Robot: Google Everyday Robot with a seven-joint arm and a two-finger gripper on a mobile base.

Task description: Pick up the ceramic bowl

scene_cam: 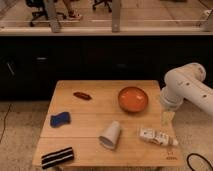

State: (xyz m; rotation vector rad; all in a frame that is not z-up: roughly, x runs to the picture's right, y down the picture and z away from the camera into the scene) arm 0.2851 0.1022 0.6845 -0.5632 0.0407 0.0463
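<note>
The ceramic bowl (133, 99) sits upright on the wooden table (97, 107), toward 1 o'clock from the table's middle, with its glossy orange hollow facing up and empty. The pincer (167, 118) hangs fingers-down from the white arm (187, 89) at about 4 o'clock from the bowl, near its rim but apart from it — spread wide and holding nothing. That stance looks like readiness for a rim grasp, one finger inside the wall and one outside, so the approach would likely shift toward 10 o'clock and then descend. The bowl stands free of its neighbours, which leaves room for that. A white paper cup (110, 135) lies on its side at 7 o'clock from the bowl, and a white bottle-like item (157, 136) lies at 5 o'clock, just below the pincer. A blue sponge (59, 119), a small dark red piece (82, 95) and a black-and-white striped item (57, 157) lie well away on the 9 o'clock side.
</note>
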